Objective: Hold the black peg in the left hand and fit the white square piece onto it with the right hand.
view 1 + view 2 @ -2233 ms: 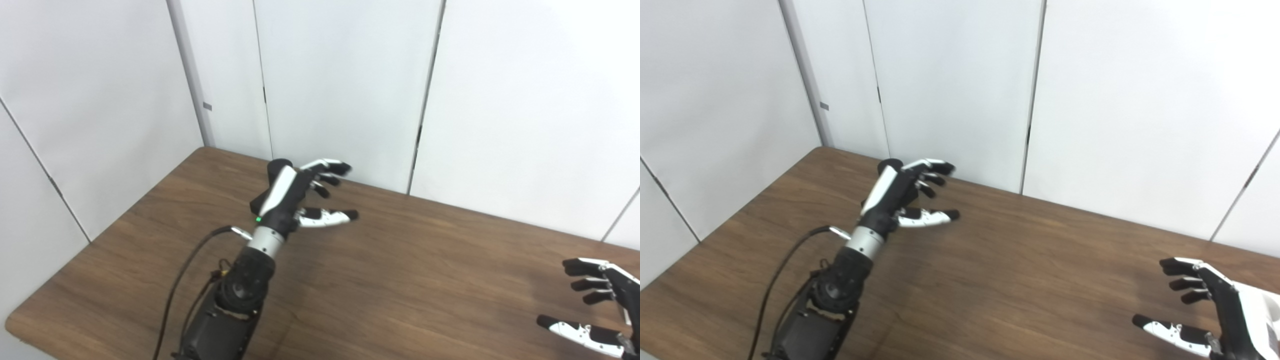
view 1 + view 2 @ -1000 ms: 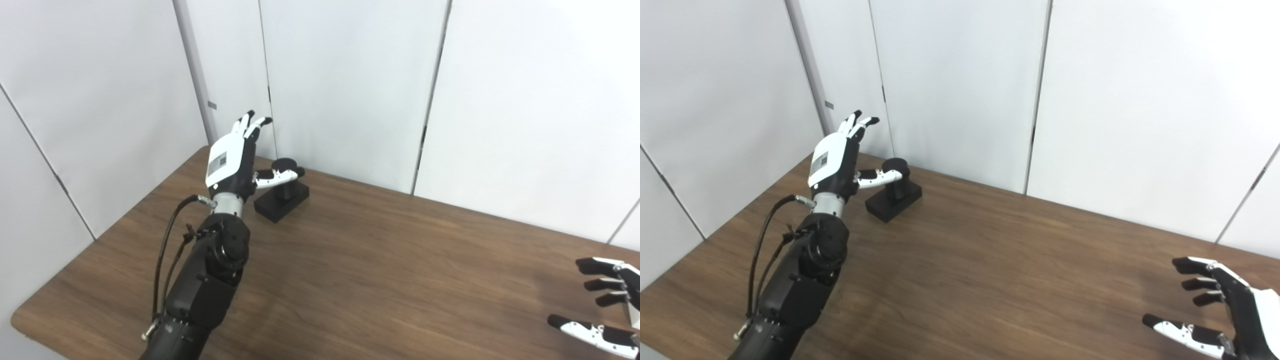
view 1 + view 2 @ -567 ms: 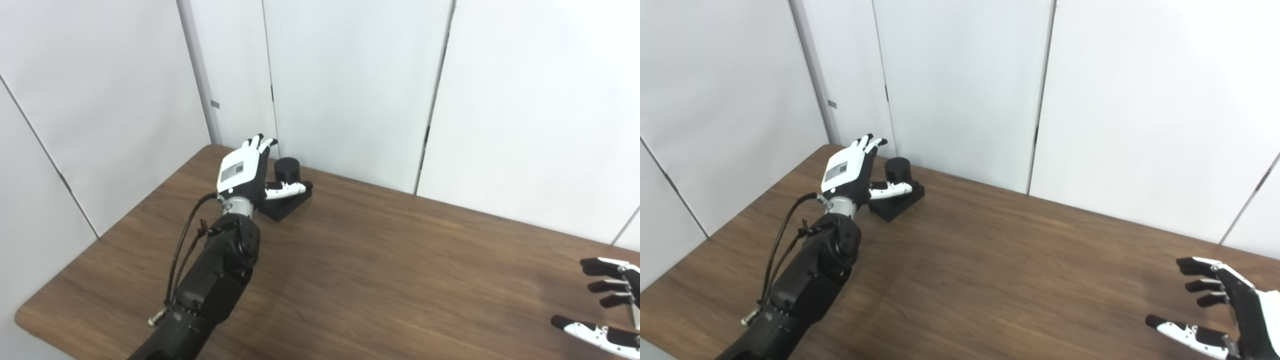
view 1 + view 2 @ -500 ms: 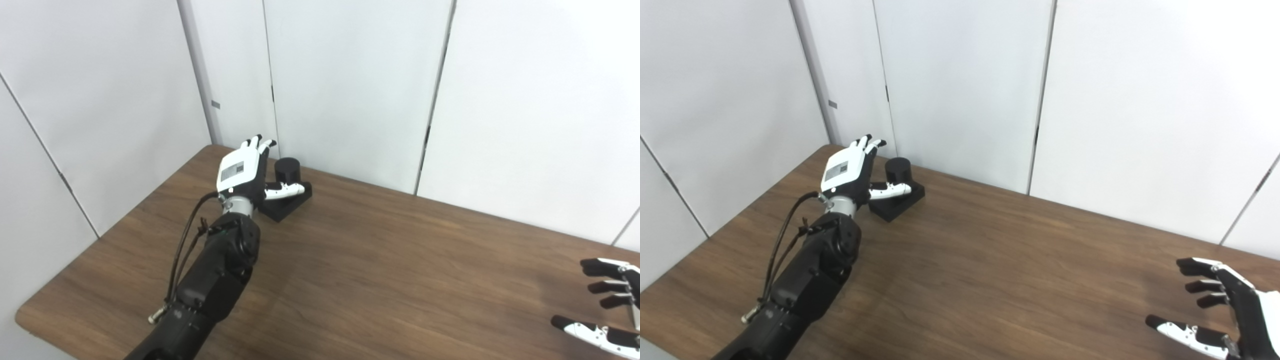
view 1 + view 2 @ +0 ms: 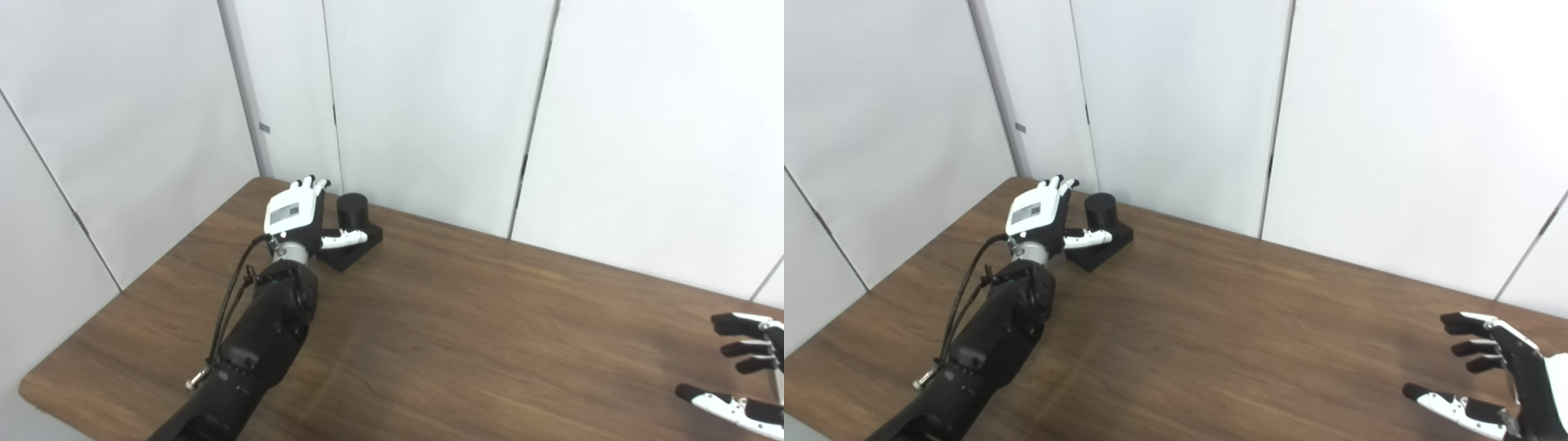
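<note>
- Left hand (image 5: 293, 214): open, palm turned toward the black peg (image 5: 353, 211), fingers level just left of the post, thumb held above its square base; nothing gripped yet.
- Black peg: short cylinder upright on a flat black block, standing on the counter (image 5: 465, 331) at the far left, near the wall.
- Risk: closing with the thumb too low would probably pinch the base rather than the post, tipping or sliding the piece toward the wall.
- White square piece: not visible in either view.
- Right hand (image 5: 1494, 380): partly closed and empty, fingers spread and curled, hovering low over the counter's right end, well apart from the peg.
</note>
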Available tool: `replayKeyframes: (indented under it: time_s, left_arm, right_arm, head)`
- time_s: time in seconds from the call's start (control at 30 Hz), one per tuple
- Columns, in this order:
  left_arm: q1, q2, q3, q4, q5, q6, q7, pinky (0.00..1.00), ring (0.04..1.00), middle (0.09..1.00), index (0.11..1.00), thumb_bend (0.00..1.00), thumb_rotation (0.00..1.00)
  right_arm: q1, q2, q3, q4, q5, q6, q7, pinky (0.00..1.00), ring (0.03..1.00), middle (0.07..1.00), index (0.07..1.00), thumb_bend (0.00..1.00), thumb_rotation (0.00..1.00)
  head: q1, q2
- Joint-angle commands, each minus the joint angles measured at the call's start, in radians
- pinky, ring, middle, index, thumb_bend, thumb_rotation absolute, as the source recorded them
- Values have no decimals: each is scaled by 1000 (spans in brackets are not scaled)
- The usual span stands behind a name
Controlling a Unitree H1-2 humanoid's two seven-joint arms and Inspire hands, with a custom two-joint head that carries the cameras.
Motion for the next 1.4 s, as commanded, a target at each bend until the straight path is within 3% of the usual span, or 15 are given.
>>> replayKeyframes:
  time_s: [0.0,0.3,0.5,0.83,1.37]
  left_arm:
    - [-40,19,14,-4,14,3,23,980,1000,1000,932,1000,660]
    - [-41,6,29,19,52,4,-7,951,1000,1000,920,1000,655]
    - [-47,4,21,42,56,4,-26,946,1000,1000,860,1000,645]
    - [-64,18,-18,107,54,3,-32,998,1000,1000,834,1000,608]
    - [-90,37,-88,227,32,1,-9,1000,1000,1000,849,1000,594]
  right_arm:
    - [-28,-15,-6,-36,1,-13,-2,487,575,658,648,728,0]
    - [-25,-17,-11,-48,2,1,11,502,589,668,657,721,0]
    - [-25,-18,-12,-49,5,0,12,506,587,666,657,724,0]
    - [-25,-15,-13,-65,0,21,17,508,591,673,656,723,0]
    - [-23,-10,-5,-77,-11,36,15,499,589,674,658,713,0]
  head:
    - [-1,3]
    - [0,12]
    - [-1,17]
    - [-6,21]
    - [-31,19]
